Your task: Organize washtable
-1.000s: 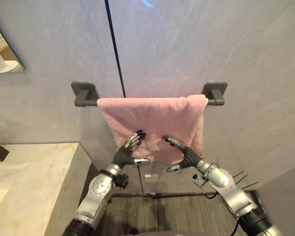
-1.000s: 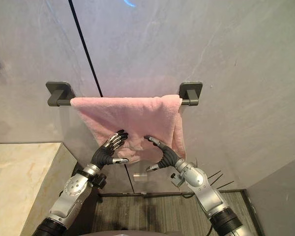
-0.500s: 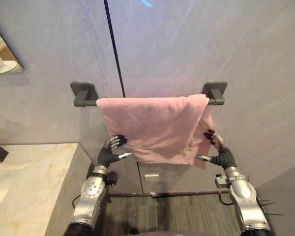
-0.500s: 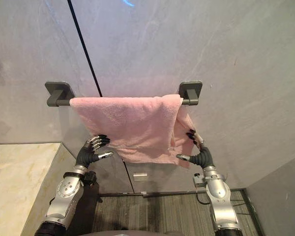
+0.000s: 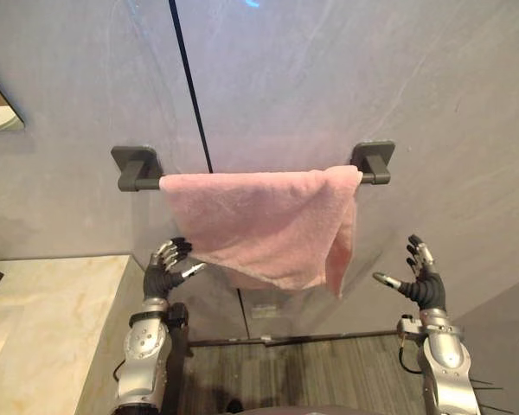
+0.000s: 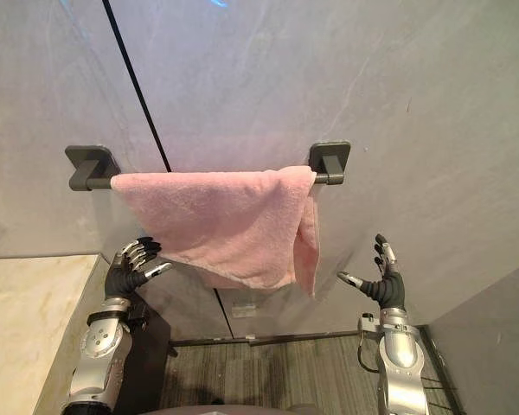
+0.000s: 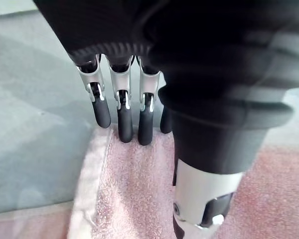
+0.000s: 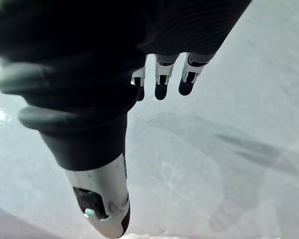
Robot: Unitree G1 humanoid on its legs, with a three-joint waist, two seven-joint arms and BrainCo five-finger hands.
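The pink towel (image 5: 259, 225) hangs over a dark rail (image 5: 137, 168) across the middle of the frame, fixed to the grey wall (image 5: 346, 78) by a bracket at each end. It covers nearly the whole rail, but not evenly. The bottom edge slants down toward the right, and at the right end the cloth is doubled into a narrow fold that hangs lower than the rest.

The left hand (image 5: 164, 270) is raised at the lower left, just beside the towel's lower left edge, with relaxed fingers (image 7: 120, 119) that grip nothing (its wrist view shows them straight over pink cloth, though I cannot tell whether they touch it). The right hand (image 5: 422, 285) is at the lower right, well apart from the towel, its fingers spread and empty. The pale stone table (image 5: 43, 320) fills the lower left corner.

The step in hand looks like tidying the hung towel, and it seems done. The next move probably calls for both hands to drop down and away from the towel, leaving it hanging as it is.
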